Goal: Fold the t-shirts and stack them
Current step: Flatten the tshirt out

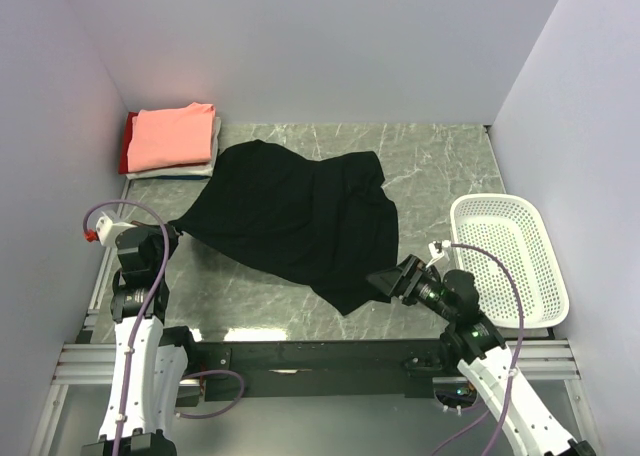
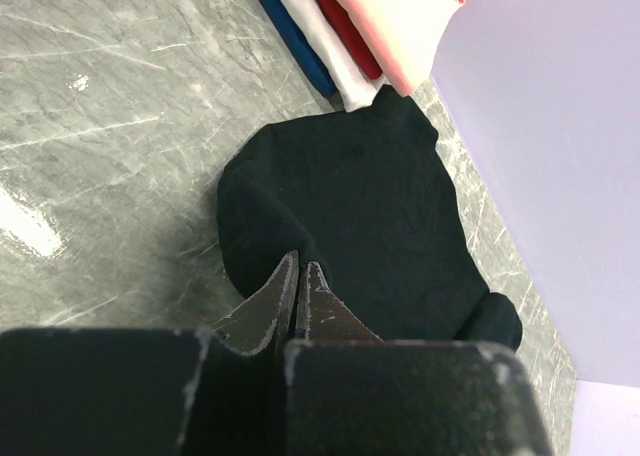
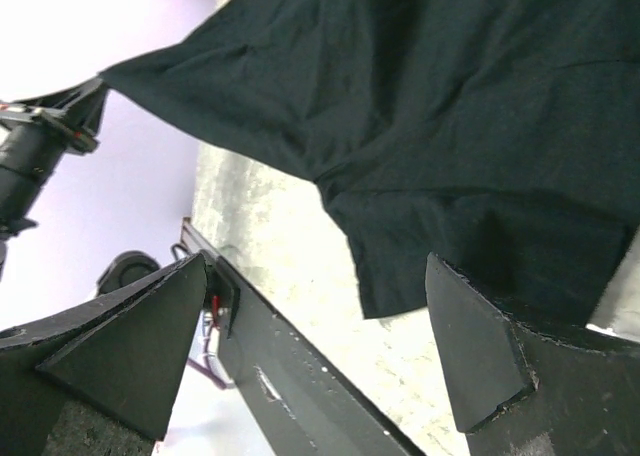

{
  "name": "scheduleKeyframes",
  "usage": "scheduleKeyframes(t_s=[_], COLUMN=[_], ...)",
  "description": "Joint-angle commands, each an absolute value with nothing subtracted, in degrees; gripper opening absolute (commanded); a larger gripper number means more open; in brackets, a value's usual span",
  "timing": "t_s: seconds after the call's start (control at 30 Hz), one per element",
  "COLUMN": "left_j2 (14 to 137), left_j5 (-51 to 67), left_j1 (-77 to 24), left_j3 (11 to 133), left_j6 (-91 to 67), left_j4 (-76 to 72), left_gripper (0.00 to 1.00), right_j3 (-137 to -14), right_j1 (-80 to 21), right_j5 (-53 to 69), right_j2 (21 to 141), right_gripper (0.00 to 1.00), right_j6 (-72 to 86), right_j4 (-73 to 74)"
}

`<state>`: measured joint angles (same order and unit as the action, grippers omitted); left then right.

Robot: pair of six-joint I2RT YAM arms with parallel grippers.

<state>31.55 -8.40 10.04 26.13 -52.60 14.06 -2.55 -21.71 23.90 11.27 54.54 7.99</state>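
Now, left claw (image 2: 303, 267) pinching black t-shirt (image 2: 370, 206) edge

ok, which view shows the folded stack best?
Top external: the whole stack is in frame at the back left, pink on top. Left wrist crops it to one corner, but shows blue, white, red and pink layers edge-on. Right wrist misses it.

The big t-shirt (image 1: 290, 216) lies in the middle of the table (image 1: 440, 166); the folded stack (image 1: 172, 139) is far left, the basket (image 1: 505, 261) at the right.
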Motion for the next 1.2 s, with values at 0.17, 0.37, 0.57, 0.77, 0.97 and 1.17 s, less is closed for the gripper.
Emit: scheduleKeyframes(t_s=[0.17, 0.37, 0.57, 0.77, 0.97, 1.17], left_j2=[30.41, 30.41, 30.23, 30.41, 30.58, 30.85], left_j5=[-7.65, -7.47, -7.56, -7.12, -7.21, -6.42], left_j1=[10.28, 10.28, 10.28, 10.28, 10.37, 10.28], left_j3=[26.37, 26.46, 26.89, 26.72, 27.25, 27.25], left_j6=[-51.59, -51.59, -51.59, -51.68, -51.33, -51.68], left_j4=[11.51, 11.51, 11.78, 11.43, 11.51, 11.08], left_gripper=[0.0, 0.0, 0.0, 0.0, 0.0, 0.0], right_j3=[1.15, -1.13, -1.14, -3.34, -4.13, -4.48], right_j1=[-24.6, -33.21, -41.48, -44.56, -44.56, -44.47], right_j5=[21.28, 14.95, 8.53, 3.78, 2.73, 2.11], right_j2=[7.82, 9.75, 11.86, 13.27, 9.15, 0.54], right_gripper=[0.97, 0.96, 0.97, 0.96, 0.97, 0.97], right_j6=[56.86, 60.02, 63.63, 64.42, 63.37, 65.13], right_j4=[11.86, 11.25, 9.58, 14.5, 20.55, 30.83])
